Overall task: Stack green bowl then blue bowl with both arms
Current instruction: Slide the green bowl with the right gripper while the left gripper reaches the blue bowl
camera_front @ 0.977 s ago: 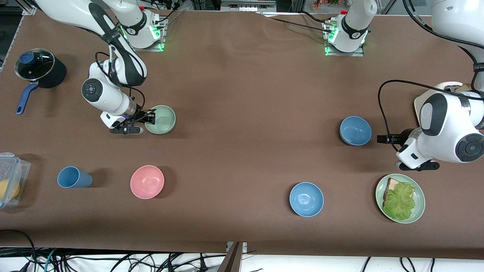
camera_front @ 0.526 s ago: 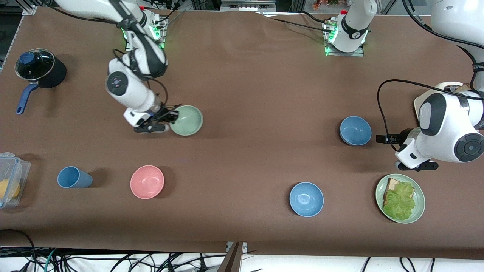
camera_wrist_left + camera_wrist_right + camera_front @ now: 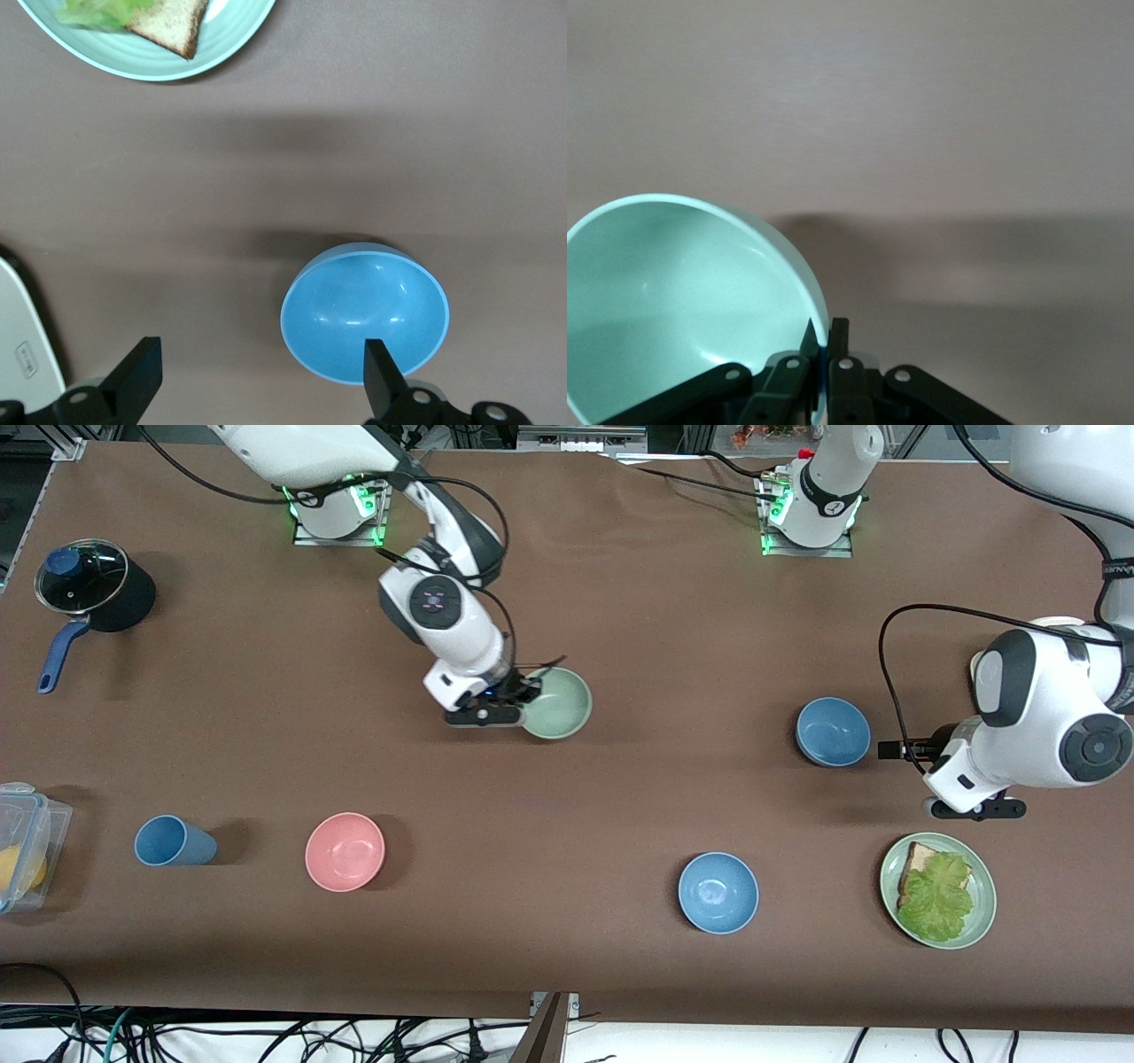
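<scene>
I have the right gripper (image 3: pixel 524 698) up over the middle of the tabletop (image 3: pixel 620 797), its fingers (image 3: pixel 838 347) pinched tight on the rim of the green bowl (image 3: pixel 555 703); the rim wall sits clamped between the two fingers and the bowl's hollow spreads out to one side of them, clear of the surface with its shadow on the cloth below. My left gripper (image 3: pixel 895 751) hangs high toward the left arm's end of the tabletop with its fingers (image 3: pixel 383 376) spread wide and gripping nothing. The blue bowl (image 3: pixel 833 732) rests upright on the tabletop well below those fingertips: one finger is well above the level of the bowl's rim, the other well out to the side over bare cloth. The green plate (image 3: pixel 938 890) with bread and lettuce lies near that gripper, closer to the front camera.
</scene>
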Available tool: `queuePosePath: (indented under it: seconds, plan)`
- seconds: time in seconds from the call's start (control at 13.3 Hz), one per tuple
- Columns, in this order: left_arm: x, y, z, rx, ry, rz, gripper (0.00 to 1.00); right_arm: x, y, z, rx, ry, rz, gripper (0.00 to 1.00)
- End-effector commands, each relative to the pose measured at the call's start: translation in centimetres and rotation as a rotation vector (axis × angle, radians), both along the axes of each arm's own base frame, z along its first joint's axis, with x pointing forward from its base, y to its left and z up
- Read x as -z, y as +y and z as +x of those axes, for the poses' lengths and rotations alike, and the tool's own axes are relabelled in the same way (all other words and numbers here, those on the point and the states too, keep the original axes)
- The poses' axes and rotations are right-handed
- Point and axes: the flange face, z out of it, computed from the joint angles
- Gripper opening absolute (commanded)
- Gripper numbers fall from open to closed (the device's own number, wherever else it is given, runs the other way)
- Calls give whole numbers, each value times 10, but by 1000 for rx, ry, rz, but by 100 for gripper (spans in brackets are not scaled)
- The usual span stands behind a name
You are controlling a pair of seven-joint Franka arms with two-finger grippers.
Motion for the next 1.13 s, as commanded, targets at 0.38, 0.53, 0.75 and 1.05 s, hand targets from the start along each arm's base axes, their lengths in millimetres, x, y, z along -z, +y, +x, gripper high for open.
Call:
queuePosePath:
  seconds: [0.38,0.53,0.75,1.05]
  plan:
    - [52,-9,-73,34,-131,-14,100,26,40,2,67,-28,-52,100]
    - [72,-10,-86,38,-163,-15,100,-6,35,18,87,-53,-46,100]
    - [89,-10,-100,49,-196,-13,100,-71,-20,51,147,-43,-114,100]
    - [93,5,-105,143,-214,-31,100,-175,-168,82,46,50,-90,100]
